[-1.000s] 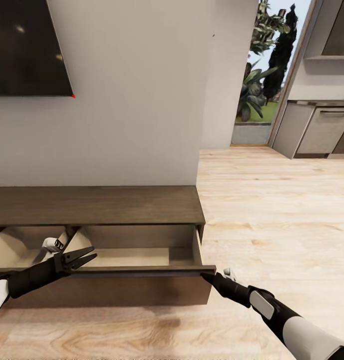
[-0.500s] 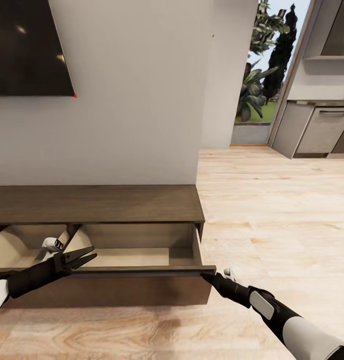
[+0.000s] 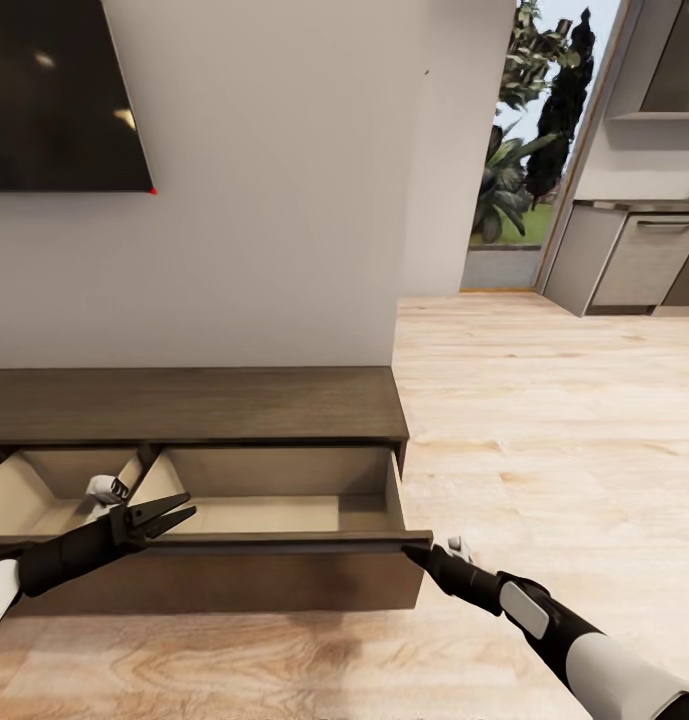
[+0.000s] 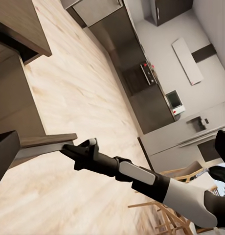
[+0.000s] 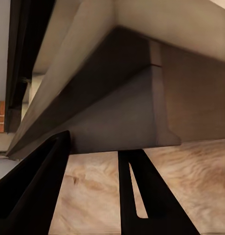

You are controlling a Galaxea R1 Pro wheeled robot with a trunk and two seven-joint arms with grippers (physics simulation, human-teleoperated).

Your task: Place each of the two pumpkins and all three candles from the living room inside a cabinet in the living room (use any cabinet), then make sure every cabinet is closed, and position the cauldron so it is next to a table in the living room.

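Note:
The long dark brown cabinet [image 3: 194, 405] stands against the white wall with two drawers pulled out, their pale wood insides bare as far as I can see. My left gripper [image 3: 174, 515] hangs open over the front edge between the two drawers. My right gripper [image 3: 416, 550] is at the right end of the right drawer's front panel [image 3: 284, 545], its tip against the corner. In the right wrist view its fingers [image 5: 142, 196] stand apart just below that corner [image 5: 122, 122]. The left wrist view looks across at my right gripper [image 4: 68, 148]. Pumpkins, candles, cauldron and table are out of view.
A dark TV [image 3: 54, 95] hangs on the wall above the cabinet. Pale wood floor [image 3: 544, 420] stretches to the right toward a glass door with plants [image 3: 524, 150] and grey kitchen cabinets [image 3: 644, 260]. A wooden chair [image 4: 166, 215] stands behind my right arm.
The whole picture has shifted slightly, so the camera has moved a little. Both grippers keep their places in view, but the drawers now stand a little further out.

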